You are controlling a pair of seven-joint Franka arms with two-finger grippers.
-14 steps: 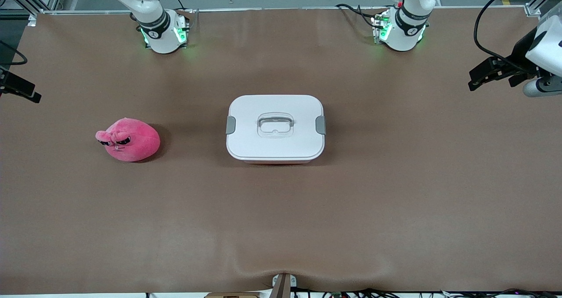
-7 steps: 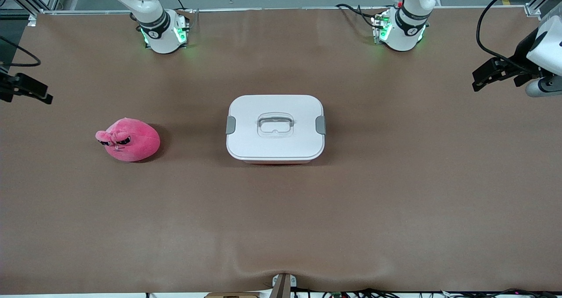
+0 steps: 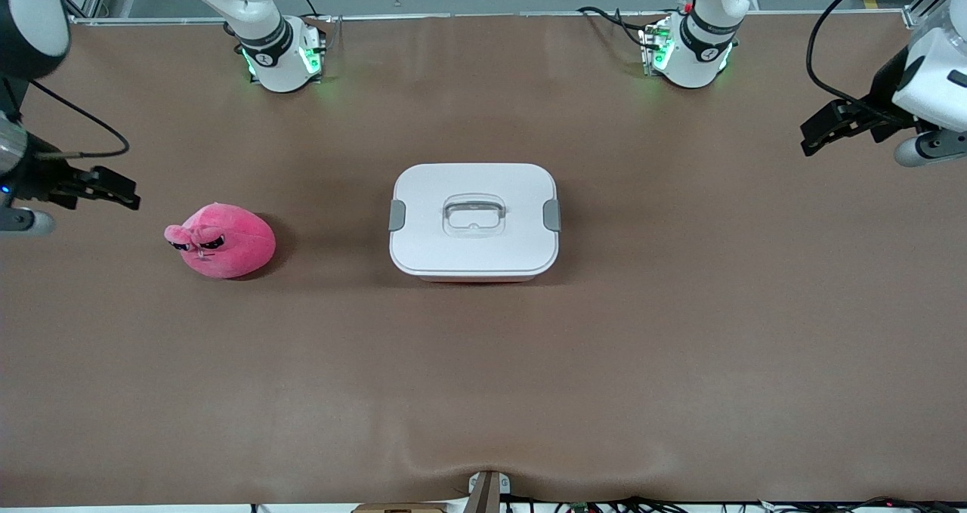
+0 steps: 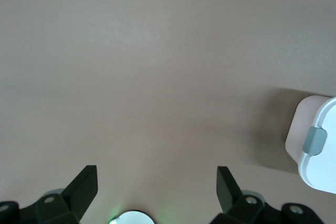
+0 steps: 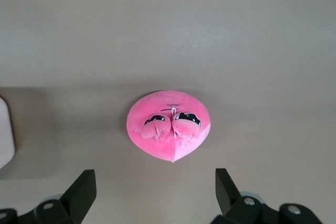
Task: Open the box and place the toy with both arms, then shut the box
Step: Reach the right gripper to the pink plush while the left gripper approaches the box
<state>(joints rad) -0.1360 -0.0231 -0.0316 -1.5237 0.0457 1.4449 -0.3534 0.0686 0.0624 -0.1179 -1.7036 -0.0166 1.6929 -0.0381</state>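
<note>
From the front, the box [image 3: 474, 221], a rounded white-lidded tub with grey side clips and a clear recessed handle, sits shut at the middle of the brown table [image 3: 680, 362]. The toy [image 3: 220, 240], a soft pink plush blob, lies well apart from it toward the right arm's end. The right pincer [image 3: 113, 193] hangs near the toy, the left pincer [image 3: 820, 131] over the table's other end, each probably staged for its own job. In the left wrist view, the left pincer [image 4: 156, 188] stands apart and empty, a box corner [image 4: 315, 142] visible. In the right wrist view, the right pincer [image 5: 155, 188] is spread wide, the scowling toy [image 5: 169, 125] just ahead of it.
</note>
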